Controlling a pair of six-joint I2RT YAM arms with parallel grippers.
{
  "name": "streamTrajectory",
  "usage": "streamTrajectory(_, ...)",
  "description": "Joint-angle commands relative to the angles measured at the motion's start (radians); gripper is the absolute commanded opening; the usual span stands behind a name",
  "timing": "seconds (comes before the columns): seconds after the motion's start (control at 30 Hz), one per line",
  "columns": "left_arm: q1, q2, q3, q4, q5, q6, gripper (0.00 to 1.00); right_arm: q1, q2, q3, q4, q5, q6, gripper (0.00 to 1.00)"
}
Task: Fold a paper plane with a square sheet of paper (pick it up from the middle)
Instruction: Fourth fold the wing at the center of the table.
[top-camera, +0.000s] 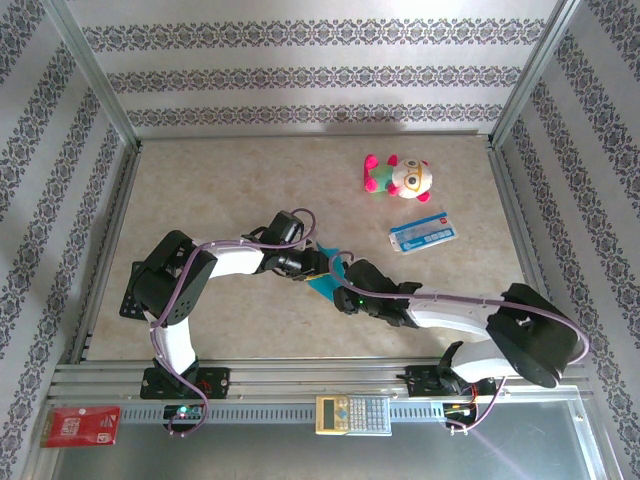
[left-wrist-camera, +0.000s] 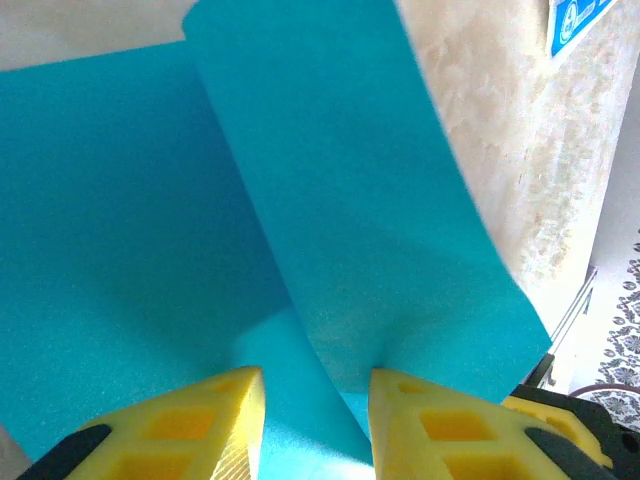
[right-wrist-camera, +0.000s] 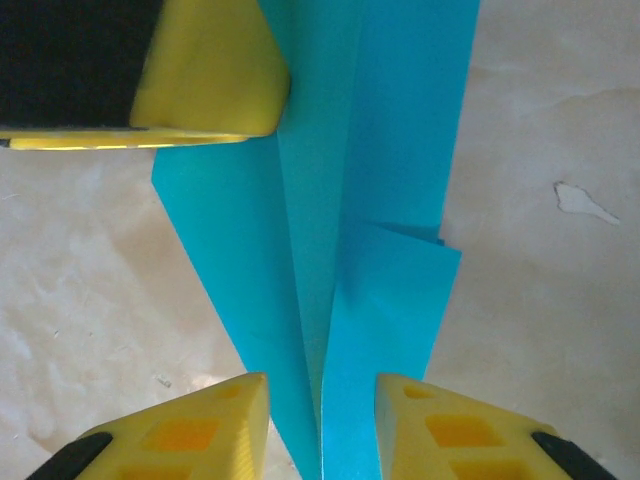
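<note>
Teal paper plane (top-camera: 325, 281) between claws (left-wrist-camera: 315, 388) (right-wrist-camera: 320, 388) (arms angled inward).

Bright even light; soft shadows; wrist views grainy, perhaps slightly blurred; glare right.

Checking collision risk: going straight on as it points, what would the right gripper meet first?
The paper plane, half-folded, between fingers of the right gripper; beyond it, slightly left, a finger of the left gripper, depth unclear.

Teal paper plane (right-wrist-camera: 390, 150), creased lengthwise; right gripper (right-wrist-camera: 322, 405) jaws apart astride it; another yellow fingertip (right-wrist-camera: 210, 90) at top-left.
</note>
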Motion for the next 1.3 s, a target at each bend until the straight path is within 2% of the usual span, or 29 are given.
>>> streamTrajectory(0.0,-0.009,0.009,0.023,-0.005,0.005,0.006,0.34,0.009,0.04,0.046,0.001,0.032,-0.026,0.31)
streamTrajectory(0.53,-0.009,0.015,0.021,0.001,0.019,0.005,0.34,0.01,0.142,0.088,-0.012,0.096,-0.032,0.21)
streamTrajectory(1.07,-0.009,0.013,0.011,0.015,0.026,-0.004,0.33,0.011,0.092,0.074,-0.053,0.148,-0.053,0.2)
streamTrajectory(1.27,-0.009,0.015,0.009,0.017,0.027,-0.005,0.33,0.009,0.105,0.088,-0.067,0.161,-0.068,0.23)
